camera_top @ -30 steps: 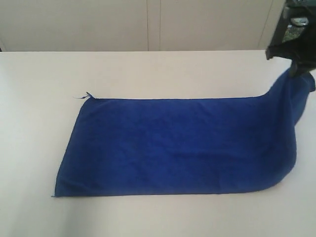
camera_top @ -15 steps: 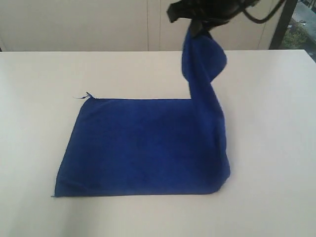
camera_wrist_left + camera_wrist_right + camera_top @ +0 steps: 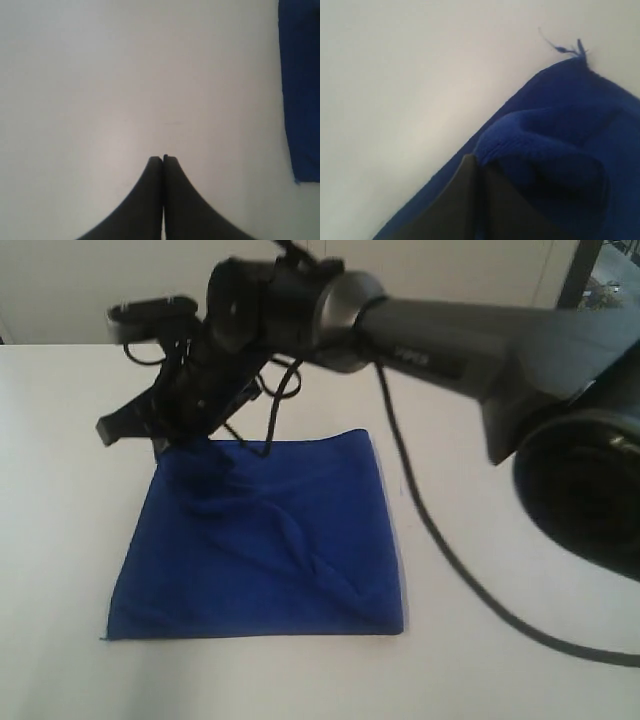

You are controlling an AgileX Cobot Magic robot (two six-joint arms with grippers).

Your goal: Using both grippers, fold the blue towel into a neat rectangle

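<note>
The right gripper (image 3: pixel 188 443) has travelled from the middle to the left of the exterior view since the earlier frame, carrying the lifted end of the blue towel (image 3: pixel 260 550) with it. The towel, a raised column before, now lies doubled over on the white table (image 3: pixel 60 490).

Left gripper (image 3: pixel 163 160): not seen in the exterior view. In its wrist view the two black fingers are pressed together with nothing between them, over bare table. One edge and one corner of the towel lie well to the side, apart from the fingers.

Right gripper: low over the towel's far left corner in the exterior view, tips down in the cloth. In its wrist view the fingers are pinched together on a rolled fold of the upper layer, which bulges just beyond the tips. The thread tag (image 3: pixel 566 48) sticks out from the lower layer's corner, near the pinched fold but not touching it.

Towel: roughly square outline, near edge straight. Wrinkles run diagonally across the top layer from the gripped corner toward the near right corner.

The right arm (image 3: pixel 470 340) spans the view from the right side, and its cable (image 3: pixel 440 540) hangs past the towel's right edge.
</note>
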